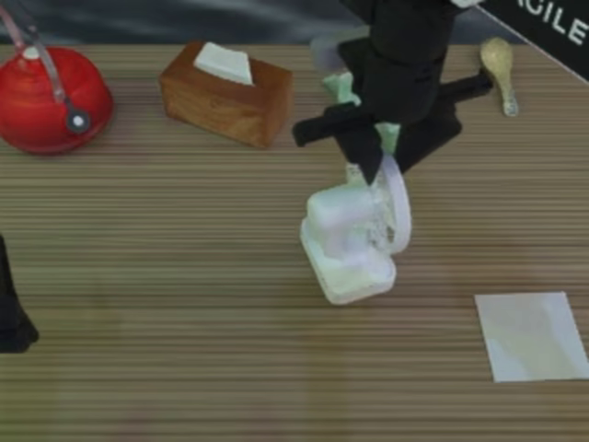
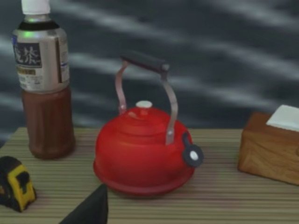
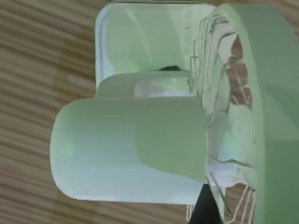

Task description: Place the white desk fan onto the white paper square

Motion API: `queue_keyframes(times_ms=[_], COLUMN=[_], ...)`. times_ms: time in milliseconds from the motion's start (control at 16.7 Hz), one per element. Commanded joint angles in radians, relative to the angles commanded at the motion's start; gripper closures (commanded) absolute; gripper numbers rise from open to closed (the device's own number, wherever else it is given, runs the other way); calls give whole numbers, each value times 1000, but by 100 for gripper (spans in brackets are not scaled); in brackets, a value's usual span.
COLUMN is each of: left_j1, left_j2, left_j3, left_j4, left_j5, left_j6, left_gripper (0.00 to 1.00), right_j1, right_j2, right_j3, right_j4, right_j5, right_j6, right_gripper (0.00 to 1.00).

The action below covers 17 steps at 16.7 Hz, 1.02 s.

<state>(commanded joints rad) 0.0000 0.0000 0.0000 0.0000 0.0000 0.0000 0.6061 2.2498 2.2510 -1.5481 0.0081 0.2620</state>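
Note:
The white desk fan stands mid-table on its blocky base, its round grille facing the table's right. My right gripper comes down on it from the far side and is shut on the fan, one dark finger wedged between the motor housing and the grille; the other finger is hidden. The white paper square lies flat near the front right corner, apart from the fan. My left arm is parked at the left edge, its gripper open.
A red kettle sits at the back left and a brown wooden tissue box is behind the fan. A pale green piece and a spoon lie at the back. A bottle and tape measure stand near the kettle.

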Motion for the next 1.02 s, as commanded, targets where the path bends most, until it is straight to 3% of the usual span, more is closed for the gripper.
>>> queue_keyframes(times_ms=[540,780,1020], left_j1=[0,0,0], left_j2=[0,0,0], left_j3=[0,0,0], left_j4=[0,0,0], left_j5=[0,0,0], left_j6=[0,0,0], left_gripper=[0,0,0], right_j1=[-14,-49,-106], right_j2=[-22,-103,-249], right_j3=[-11,-130,-311], right_j4=[-24,-14,23], right_j5=[0,3,5], right_j6=[65,293,657], right_gripper=[100,100,100])
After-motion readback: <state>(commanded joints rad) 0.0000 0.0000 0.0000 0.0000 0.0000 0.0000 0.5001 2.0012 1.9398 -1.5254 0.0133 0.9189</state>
